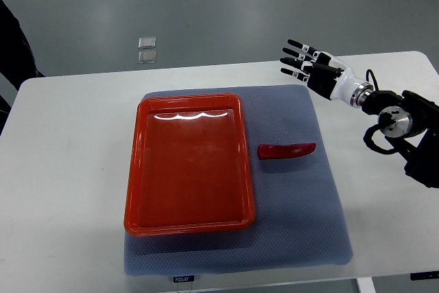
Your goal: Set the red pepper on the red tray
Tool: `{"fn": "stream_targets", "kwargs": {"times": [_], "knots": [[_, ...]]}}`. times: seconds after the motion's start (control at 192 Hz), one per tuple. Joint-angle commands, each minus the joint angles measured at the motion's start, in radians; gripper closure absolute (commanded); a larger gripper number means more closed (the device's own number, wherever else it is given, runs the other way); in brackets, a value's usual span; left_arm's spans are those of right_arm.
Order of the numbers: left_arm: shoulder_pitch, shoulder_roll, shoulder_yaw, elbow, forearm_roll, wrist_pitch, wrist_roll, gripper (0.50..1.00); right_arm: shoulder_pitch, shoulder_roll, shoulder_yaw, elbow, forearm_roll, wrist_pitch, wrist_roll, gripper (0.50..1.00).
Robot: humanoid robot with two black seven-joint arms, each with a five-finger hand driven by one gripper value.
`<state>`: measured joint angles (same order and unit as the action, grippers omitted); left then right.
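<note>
Beside the red tray (188, 162) lies the red pepper (286, 150); right hand (309, 65) spread, empty.

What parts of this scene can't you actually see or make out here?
- Right arm: cut off by the top view's right edge beyond the robot hand.
- Left arm: out of view.
- Two small squares on the floor: too small to identify.
- Table: near edge cropped.

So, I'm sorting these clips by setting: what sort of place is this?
Probably a robotics lab or test room: a white table on bare grey floor, with a staged grey mat, red tray and red pepper.
</note>
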<state>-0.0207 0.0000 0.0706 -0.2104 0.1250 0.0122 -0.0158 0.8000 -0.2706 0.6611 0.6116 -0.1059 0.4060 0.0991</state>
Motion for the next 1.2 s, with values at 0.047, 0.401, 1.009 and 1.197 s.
{"fn": "stream_targets", "kwargs": {"times": [0.047, 0.401, 1.009, 1.197], "knots": [[-0.002, 0.000, 0.000, 0.000, -0.001, 0.000, -0.001, 0.500, 0.004, 0.001, 0.000, -0.001, 0.000, -0.004, 0.001, 0.585], [0.002, 0.000, 0.000, 0.032, -0.001, 0.009, -0.001, 0.500, 0.004, -0.013, -0.005, -0.001, 0.000, -0.007, -0.001, 0.585], [0.002, 0.000, -0.003, 0.052, -0.001, 0.009, -0.001, 0.500, 0.008, -0.055, -0.023, 0.011, -0.399, 0.062, 0.050, 0.587], [0.002, 0.000, -0.003, 0.052, -0.001, 0.009, -0.001, 0.500, 0.008, -0.102, -0.029, 0.111, -0.764, 0.082, 0.103, 0.585]]}}
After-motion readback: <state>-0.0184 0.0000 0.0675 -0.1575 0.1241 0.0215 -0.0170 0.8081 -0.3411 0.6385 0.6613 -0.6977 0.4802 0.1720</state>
